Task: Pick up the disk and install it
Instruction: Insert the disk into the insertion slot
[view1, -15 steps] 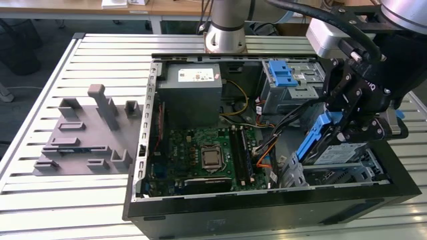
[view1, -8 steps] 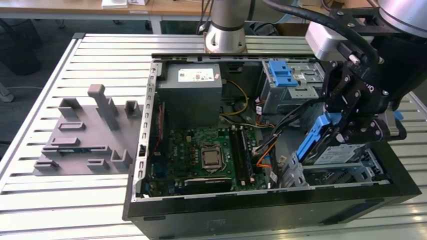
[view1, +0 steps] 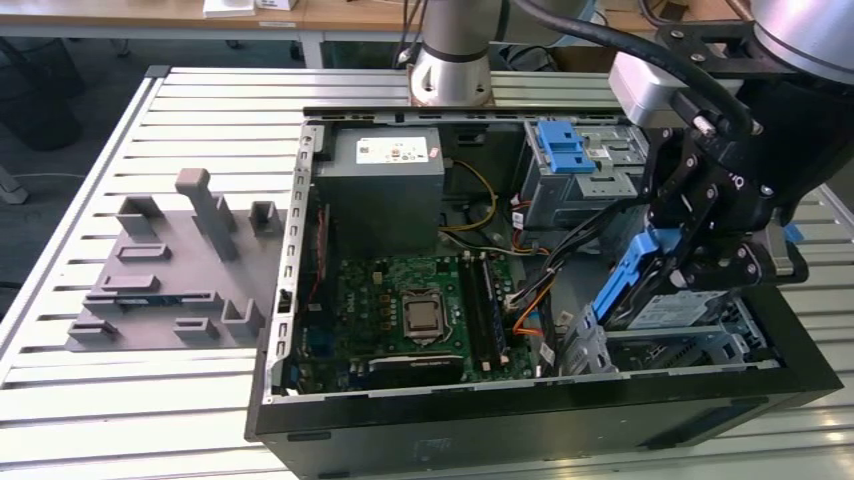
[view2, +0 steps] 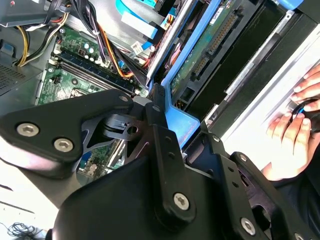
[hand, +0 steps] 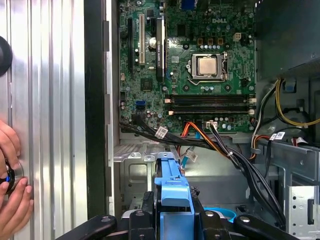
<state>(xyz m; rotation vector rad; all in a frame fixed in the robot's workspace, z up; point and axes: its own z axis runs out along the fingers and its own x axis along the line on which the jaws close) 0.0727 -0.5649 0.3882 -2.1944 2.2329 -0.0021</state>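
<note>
In the exterior view my gripper (view1: 697, 262) is clamped on the disk (view1: 663, 312), one finger on each side of one blue rail. I judge that grip is chosen because the blue rails give plastic to bite on and spare the label. The disk hangs tilted, its low end just over the cage (view1: 721, 348) beneath my gripper, inside the case (view1: 534, 412). The tilt looks meant to line the rails up with the bay's mouth. The disk is flat silver metal with glossy blue rails, and the cage is thin punched steel. The board (view1: 414, 305) lies well apart, to one side of my gripper.

In the second wrist view the gripper (view2: 184, 125) is matt black, made of bolted links, and closed on a blue rail. The disk (view2: 210, 42) runs away from my fingers (view2: 159, 127), showing its green circuit side and a connector strip. Beyond my gripper, outside the case, a person's hand (view2: 287, 142) rests on a pale surface.

In the first wrist view the gripper (hand: 172, 216) pinches the disk (hand: 172, 182) edge-on, so it shows as a narrow blue bar between black fingers (hand: 148, 207). Ahead of it is the folded grey cage (hand: 132, 170), then the bundled black and orange cables (hand: 220, 147), then the green board (hand: 195, 75) with its square metal processor. The person's hand (hand: 12, 195) lies on the ridged aluminium table (hand: 55, 100), well clear of my gripper.
</note>
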